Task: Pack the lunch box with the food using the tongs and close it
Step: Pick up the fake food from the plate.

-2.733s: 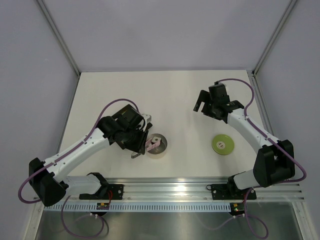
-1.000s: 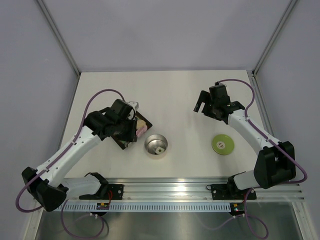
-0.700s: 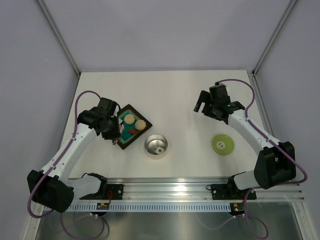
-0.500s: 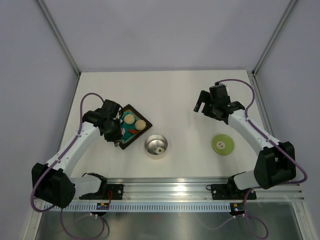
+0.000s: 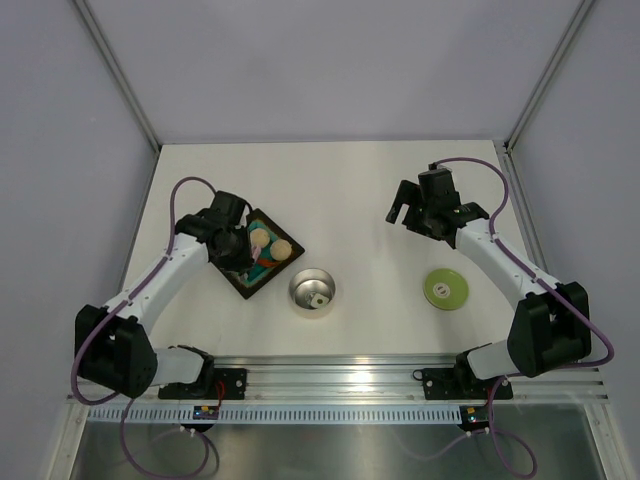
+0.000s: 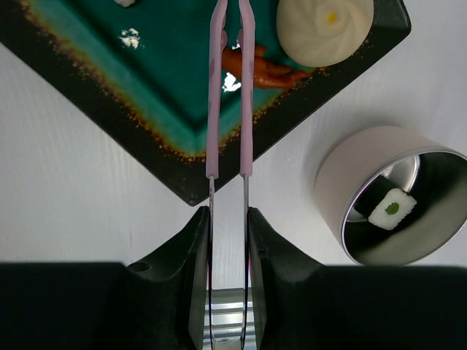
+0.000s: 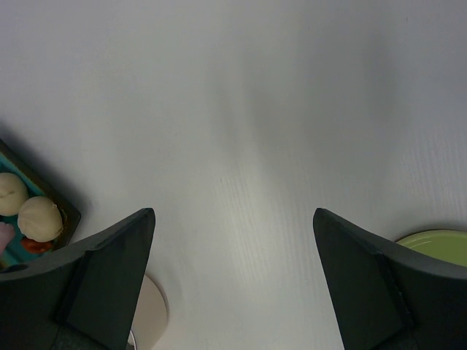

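Lunch box [image 5: 312, 290] sat on the worktop just off the tray's [image 6: 149, 80] near-right edge. One white cube [image 6: 392, 208] was inside and the lid was off. Lid [image 5: 446, 289] lay flat, well right of the tray.

Left fingers [image 6: 191, 270] pinched the tongs [image 6: 213, 95] near the joined end. The arms were squeezed almost parallel and reached out over the tray. The tips ran off the top of the wrist view, so I couldn't tell if they held anything. A red-orange bit [image 6: 266, 69] lay just right of the tong arms, touching a beige ball [image 6: 325, 25] at the tray's right corner.

Right fingers [image 7: 102, 277] were spread wide and empty, above the worktop far right of the tray.

My read: the step was picking the next piece.
- Ease the squeeze so the tips straddle the piece.
- Drop close to the tray floor before closing.
- Take the ball across its middle, softly, since it would likely squirt out.
- The red bit is thin, so come in from its free side.
- Release low inside the box rim.
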### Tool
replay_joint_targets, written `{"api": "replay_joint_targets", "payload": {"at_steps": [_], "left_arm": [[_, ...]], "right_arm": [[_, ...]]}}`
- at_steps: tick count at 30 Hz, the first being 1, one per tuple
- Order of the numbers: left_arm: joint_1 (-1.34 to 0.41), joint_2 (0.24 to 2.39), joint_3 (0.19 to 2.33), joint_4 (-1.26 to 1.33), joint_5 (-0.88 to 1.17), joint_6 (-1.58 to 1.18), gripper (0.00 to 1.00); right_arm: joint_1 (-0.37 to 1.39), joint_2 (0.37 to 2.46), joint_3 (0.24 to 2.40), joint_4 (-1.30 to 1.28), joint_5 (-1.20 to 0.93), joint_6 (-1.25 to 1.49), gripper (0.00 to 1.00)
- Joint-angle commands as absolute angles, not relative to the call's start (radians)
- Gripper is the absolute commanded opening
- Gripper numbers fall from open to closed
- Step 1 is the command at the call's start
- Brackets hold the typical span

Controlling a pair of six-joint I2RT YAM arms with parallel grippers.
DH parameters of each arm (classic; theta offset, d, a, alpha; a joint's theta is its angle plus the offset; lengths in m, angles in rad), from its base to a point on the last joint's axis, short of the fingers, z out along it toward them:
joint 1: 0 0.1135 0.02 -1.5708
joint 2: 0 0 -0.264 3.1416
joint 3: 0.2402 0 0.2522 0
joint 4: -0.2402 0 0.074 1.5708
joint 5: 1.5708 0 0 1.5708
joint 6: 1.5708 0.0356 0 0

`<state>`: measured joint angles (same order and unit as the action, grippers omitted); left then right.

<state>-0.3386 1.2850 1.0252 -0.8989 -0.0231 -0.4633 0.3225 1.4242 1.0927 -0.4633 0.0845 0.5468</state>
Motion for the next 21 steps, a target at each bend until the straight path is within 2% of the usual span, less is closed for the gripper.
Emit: {"api": "replay_joint_targets", "payload": {"at_steps": [1, 8, 21], "left_arm": [[-0.334, 1.35, 1.084, -0.795, 0.05, -0.433, 0.0], [-0.334, 1.405, 1.092, -0.787, 0.094, -0.422, 0.0], [-0.334, 1.249, 0.999, -0.908, 0.064, -0.411, 0.0]], "right_arm": [[0.325, 1.414, 1.106, -0.44, 0.081, 0.548, 0.97], [0.325, 1.405, 1.108, -0.448, 0.084, 0.551, 0.97], [0.327, 1.407, 1.103, -0.44, 0.074, 0.558, 0.97]]}}
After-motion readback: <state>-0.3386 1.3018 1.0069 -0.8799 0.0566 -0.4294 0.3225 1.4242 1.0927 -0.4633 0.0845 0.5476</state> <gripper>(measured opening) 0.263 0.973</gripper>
